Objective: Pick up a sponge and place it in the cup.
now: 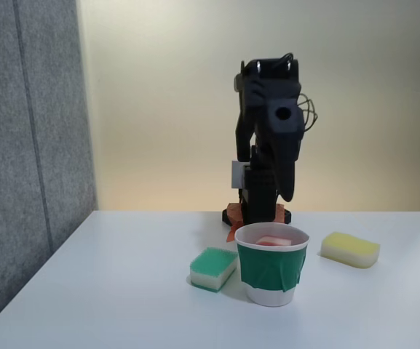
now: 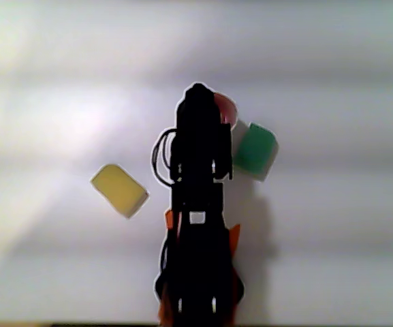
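The cup [image 1: 271, 275], white paper with a wide dark-green band, stands on the white table in front of the arm in the fixed view. The sponge [image 1: 273, 241], red on top, lies inside it, just below the rim. My gripper [image 1: 286, 195] hangs pointing down behind and above the cup, apart from it. Its fingers look pressed together with nothing between them. In the other view, from above, the black arm [image 2: 196, 157] covers most of the cup, and only a pinkish arc of its rim [image 2: 229, 109] peeks out.
A green-topped sponge [image 1: 213, 268] [image 2: 255, 148] lies right beside the cup. A yellow-topped sponge [image 1: 350, 249] [image 2: 119, 190] lies on the cup's other side, further off. The arm's orange base [image 1: 233, 215] is at the back. A grey partition [image 1: 28, 145] lines the left.
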You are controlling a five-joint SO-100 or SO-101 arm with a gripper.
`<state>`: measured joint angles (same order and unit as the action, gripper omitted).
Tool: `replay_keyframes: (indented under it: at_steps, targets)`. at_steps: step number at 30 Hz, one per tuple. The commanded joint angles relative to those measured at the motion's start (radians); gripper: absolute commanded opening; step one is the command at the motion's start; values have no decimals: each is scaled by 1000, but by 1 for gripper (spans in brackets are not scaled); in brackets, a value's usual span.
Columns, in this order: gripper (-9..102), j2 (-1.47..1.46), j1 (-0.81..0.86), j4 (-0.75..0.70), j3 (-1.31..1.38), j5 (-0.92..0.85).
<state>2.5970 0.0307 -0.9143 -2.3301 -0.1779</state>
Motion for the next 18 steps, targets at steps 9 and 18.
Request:
replay_keyframes:
  at_steps: [9,18]
  targets:
    - [0,580,32,178,-540,51]
    - [0,770,14,259,-798,118]
